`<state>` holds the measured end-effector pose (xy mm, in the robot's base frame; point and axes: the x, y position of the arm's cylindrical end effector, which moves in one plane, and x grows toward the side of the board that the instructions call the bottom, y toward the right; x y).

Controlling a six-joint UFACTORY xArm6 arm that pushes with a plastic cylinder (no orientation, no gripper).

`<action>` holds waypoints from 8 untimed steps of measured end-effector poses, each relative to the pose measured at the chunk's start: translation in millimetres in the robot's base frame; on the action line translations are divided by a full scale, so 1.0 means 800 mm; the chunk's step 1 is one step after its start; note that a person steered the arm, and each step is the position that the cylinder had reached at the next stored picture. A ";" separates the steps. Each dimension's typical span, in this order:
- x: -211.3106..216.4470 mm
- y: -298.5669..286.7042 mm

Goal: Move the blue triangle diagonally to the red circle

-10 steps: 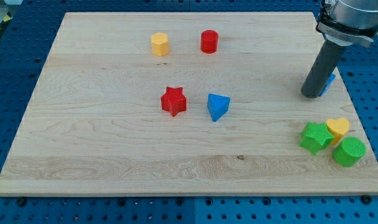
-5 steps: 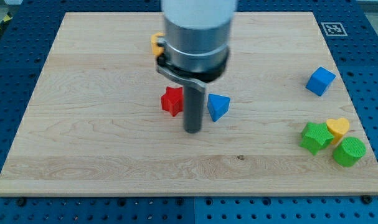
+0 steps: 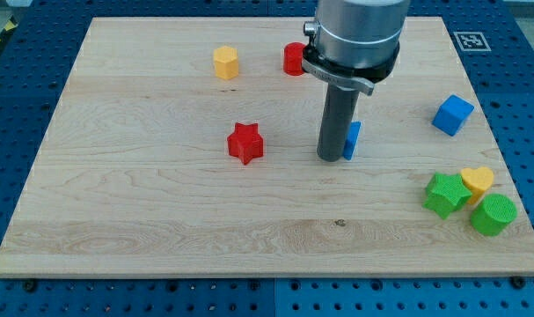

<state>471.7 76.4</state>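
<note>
Now my tip (image 3: 332, 158) is touching the blue triangle's (image 3: 354, 138) left side, mostly hiding it; having no pincer, I am gripping nothing. Red circle (image 3: 292, 58) is sitting toward the view's top.

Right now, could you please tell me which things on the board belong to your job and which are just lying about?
Job:
- blue triangle, mostly hidden behind my rod
- red circle, partly hidden
- my tip, touching the triangle's left side

Lying about:
- red star
- yellow block
- blue cube
- green star
- yellow heart
- green cylinder
</note>
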 end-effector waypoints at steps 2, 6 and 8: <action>-0.020 0.029; -0.069 0.113; -0.087 -0.060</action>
